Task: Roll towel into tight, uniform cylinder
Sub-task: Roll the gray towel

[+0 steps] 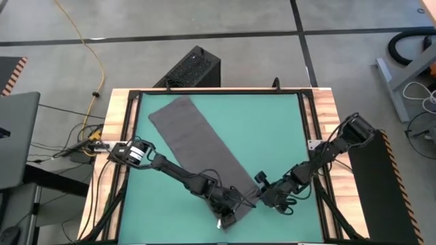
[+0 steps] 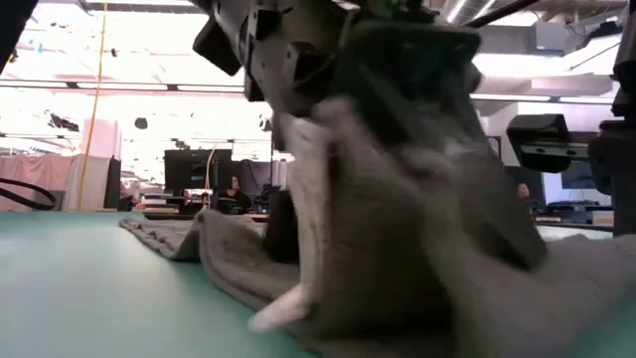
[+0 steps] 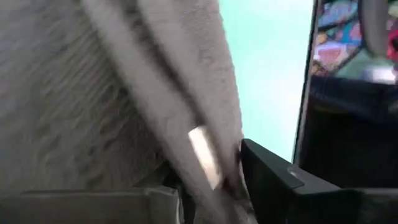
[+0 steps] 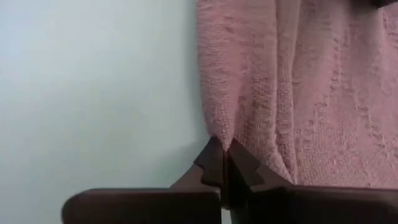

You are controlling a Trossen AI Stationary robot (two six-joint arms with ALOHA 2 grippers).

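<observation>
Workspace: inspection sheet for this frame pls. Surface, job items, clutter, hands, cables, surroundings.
Surface: green mat in a black frame on a wooden table, flat.
Job items: towel lies diagonally on the mat, mostly flat and unrolled; its near end is bunched and lifted at the hands; white tag at that end.
Clutter: nothing seen on the mat.
Hands: left hand at the towel's near end, cloth and tag between its fingers, partly open. Right hand shut, fingertips pinching the towel's edge.
Cables: yellow cable on the floor; wire bundle beside the frame's left edge.
Surroundings: black box behind the table; people at desks beyond.
</observation>
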